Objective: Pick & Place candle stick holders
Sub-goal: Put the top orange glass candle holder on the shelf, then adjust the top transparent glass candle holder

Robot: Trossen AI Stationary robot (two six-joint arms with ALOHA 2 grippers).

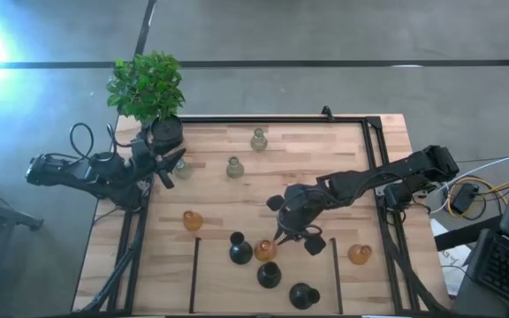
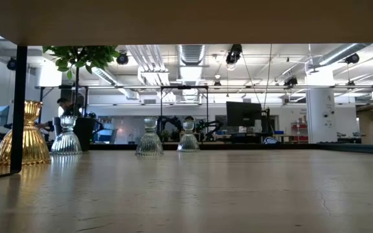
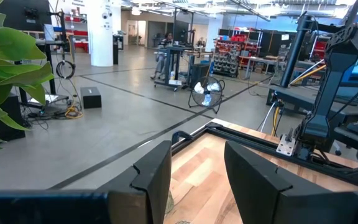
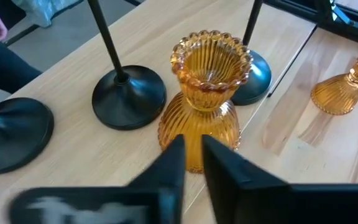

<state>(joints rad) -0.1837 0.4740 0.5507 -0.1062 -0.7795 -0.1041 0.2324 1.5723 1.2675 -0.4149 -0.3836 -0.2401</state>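
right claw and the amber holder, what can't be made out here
- Grip: in the right wrist view the right claw covers the amber holder's base, so contact is unclear.
- Low view: that holder is out of frame.
- High view: the claw hides only the edge of it.

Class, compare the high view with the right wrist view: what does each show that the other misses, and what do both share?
Only the high view shows the potted plant, three pale holders and the left hand beside the plant. Only the right wrist view shows the ribbed sides and scalloped rim of the amber holder. Both show that holder by the right hand, black holders around it, and the wooden table.
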